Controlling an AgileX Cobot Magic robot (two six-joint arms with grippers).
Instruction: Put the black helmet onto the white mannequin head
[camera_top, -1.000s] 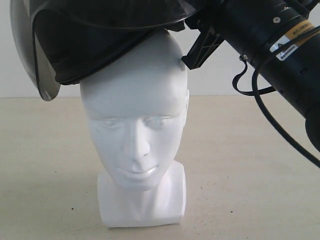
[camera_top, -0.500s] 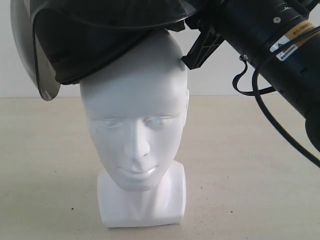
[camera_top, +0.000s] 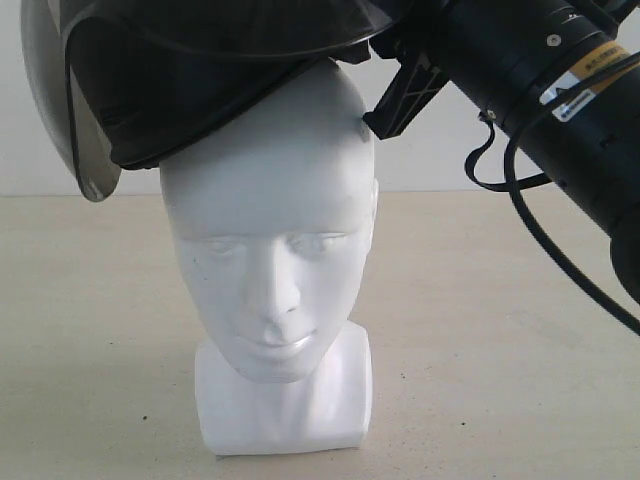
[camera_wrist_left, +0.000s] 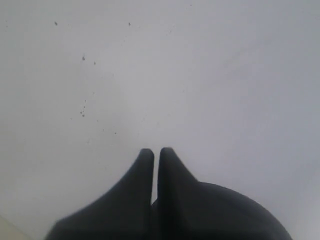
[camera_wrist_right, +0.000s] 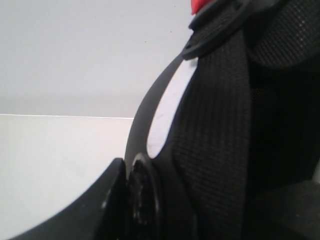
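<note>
The black helmet (camera_top: 190, 80) sits tilted on the crown of the white mannequin head (camera_top: 270, 230). Its smoky visor (camera_top: 50, 110) hangs down to the left of the forehead, and the face below is uncovered. My right gripper (camera_top: 400, 90) comes in from the upper right and is shut on the helmet's rim beside the head. In the right wrist view, that gripper (camera_wrist_right: 130, 175) pinches the rim next to the helmet's woven strap (camera_wrist_right: 215, 110). My left gripper (camera_wrist_left: 156, 152) is shut with nothing between its fingers, over a pale surface. It is out of the exterior view.
The head's squarish base (camera_top: 285, 410) stands on a beige tabletop (camera_top: 500, 350) before a white wall. The thick black right arm (camera_top: 560, 110) and its looping cable (camera_top: 530, 220) fill the upper right.
</note>
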